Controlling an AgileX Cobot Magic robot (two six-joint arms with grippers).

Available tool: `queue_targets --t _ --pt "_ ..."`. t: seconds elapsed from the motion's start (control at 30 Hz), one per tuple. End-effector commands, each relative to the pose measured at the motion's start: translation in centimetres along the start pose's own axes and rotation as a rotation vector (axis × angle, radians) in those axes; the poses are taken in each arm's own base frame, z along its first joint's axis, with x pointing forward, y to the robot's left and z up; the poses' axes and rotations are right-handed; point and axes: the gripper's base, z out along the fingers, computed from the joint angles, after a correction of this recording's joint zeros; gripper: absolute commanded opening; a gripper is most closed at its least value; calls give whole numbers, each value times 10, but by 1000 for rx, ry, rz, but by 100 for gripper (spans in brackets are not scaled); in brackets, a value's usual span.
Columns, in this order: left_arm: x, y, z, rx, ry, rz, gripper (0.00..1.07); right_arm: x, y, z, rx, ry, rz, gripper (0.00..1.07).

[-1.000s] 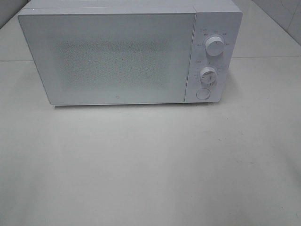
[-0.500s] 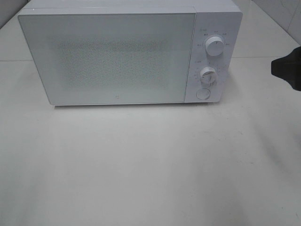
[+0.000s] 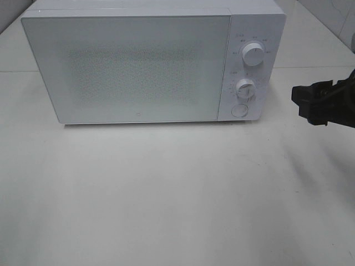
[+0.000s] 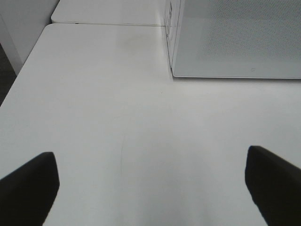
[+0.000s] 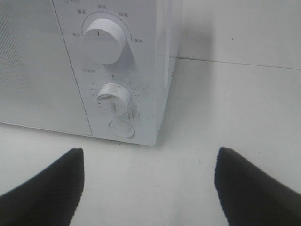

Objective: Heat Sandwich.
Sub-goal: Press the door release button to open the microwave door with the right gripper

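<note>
The white microwave stands at the back of the table with its door shut. The sandwich is out of view in every frame. My right gripper hangs open and empty to the right of the microwave, level with its lower knob. In the right wrist view the gripper faces the control panel, with the round button ahead of its spread fingers. My left gripper is open and empty over the bare table, in front of the microwave's left corner. It does not show in the high view.
The pale table stretches in front of the microwave. An upper knob sits above the lower one. A tiled wall rises at the back right. The table's left edge runs near my left gripper.
My right gripper has come in from the right edge of the high view and moved left toward the microwave's control panel. Nothing else has moved.
</note>
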Motion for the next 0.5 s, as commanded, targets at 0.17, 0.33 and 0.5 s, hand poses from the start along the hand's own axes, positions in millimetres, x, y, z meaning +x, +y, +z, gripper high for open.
queue_targets --t 0.17,0.33,0.5 --pt "2 -1 -3 6 -35 -1 104 16 -3 19 82 -55 -23 75" --pt "2 -1 -3 6 -35 -1 104 26 15 27 88 -60 -44 75" --pt "2 -1 -3 6 -35 -1 104 38 29 37 135 -68 8 75"
